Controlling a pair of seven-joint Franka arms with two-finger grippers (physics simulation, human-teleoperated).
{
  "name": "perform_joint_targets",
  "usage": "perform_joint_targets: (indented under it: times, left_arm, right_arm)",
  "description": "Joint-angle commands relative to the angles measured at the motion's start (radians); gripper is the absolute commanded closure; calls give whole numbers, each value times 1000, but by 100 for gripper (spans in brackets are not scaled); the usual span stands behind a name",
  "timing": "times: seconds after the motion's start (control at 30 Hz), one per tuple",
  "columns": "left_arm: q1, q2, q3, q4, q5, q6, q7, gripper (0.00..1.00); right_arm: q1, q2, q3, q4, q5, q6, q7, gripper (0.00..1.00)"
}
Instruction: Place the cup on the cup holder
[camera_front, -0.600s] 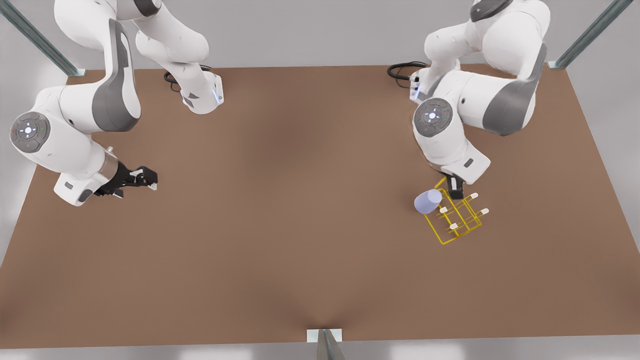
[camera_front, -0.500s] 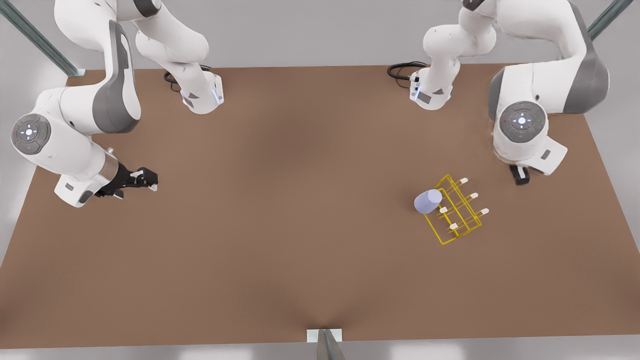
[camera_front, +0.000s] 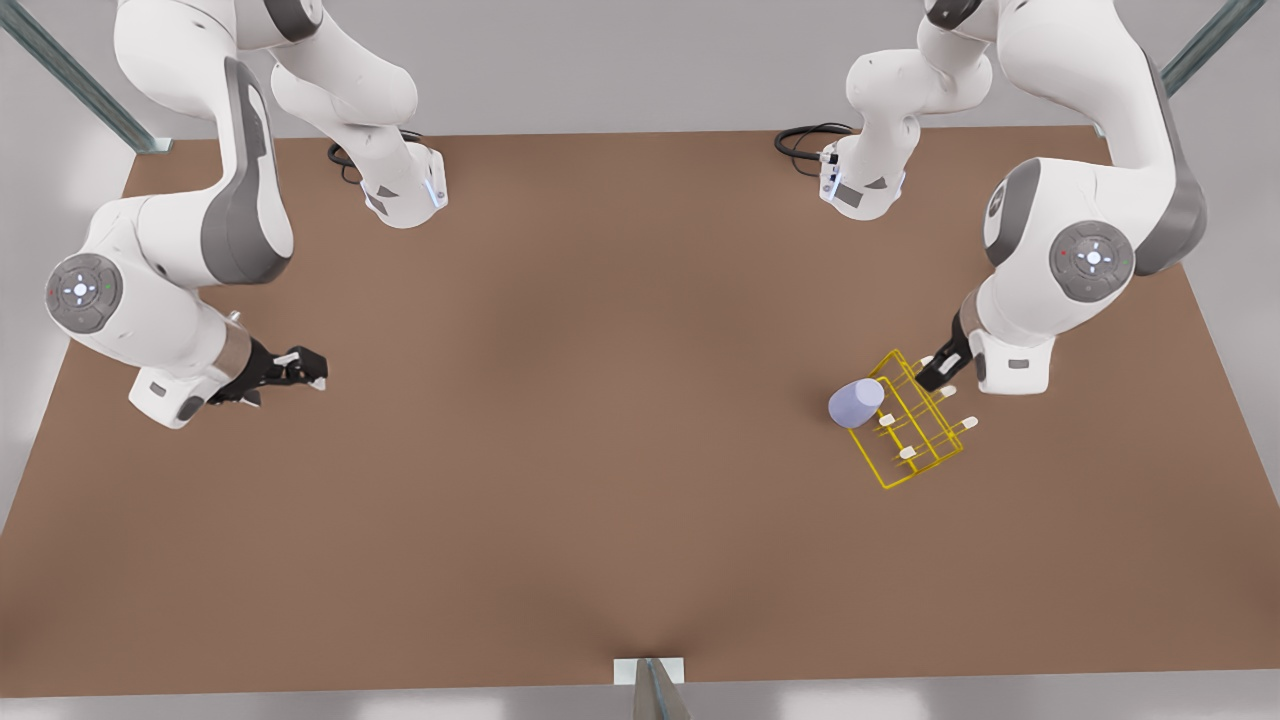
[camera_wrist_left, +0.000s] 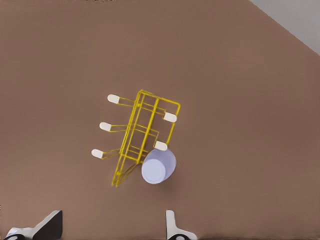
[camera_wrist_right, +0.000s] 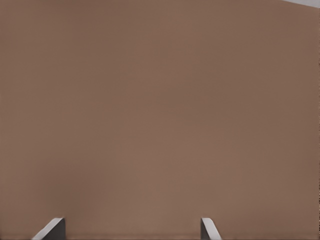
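The lavender-blue cup (camera_front: 855, 403) sits at the corner of the yellow wire cup holder (camera_front: 920, 430) nearest the front view's left, touching it, closed end up. The prong under it is hidden. My left gripper (camera_front: 935, 375) hovers at the holder's far edge, apart from the cup. In the left wrist view the cup (camera_wrist_left: 158, 166) and cup holder (camera_wrist_left: 160, 98) lie beyond my left gripper (camera_wrist_left: 112, 232), which is open and holds nothing. My right gripper (camera_front: 305, 370) waits low over the table at the front view's left. Seen from its own wrist, the right gripper (camera_wrist_right: 131, 232) is open over bare tabletop.
The brown table (camera_front: 600, 450) spreads wide between the two arms. Both arm bases (camera_front: 405, 190) stand on the far edge, with black cables (camera_front: 800, 140) coiled beside the one on the front view's right.
The left arm swung away from the cup holder toward the front view's right, then came back to the holder's far edge. The cup stayed put. The right arm shifted slightly.
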Motion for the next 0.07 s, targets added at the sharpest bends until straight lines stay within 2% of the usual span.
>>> perform_joint_targets:
  times: [0.0, 0.03]
  left_arm:
    - [-1, -1, -1, 1, -6, 14, 652, 0]
    - [-1, 0, -1, 1, -6, 16, 654, 0]
  right_arm:
    - [4, -5, 1, 1, -2, -14, 4, 0]
    - [4, -5, 1, 1, -2, -16, 4, 0]
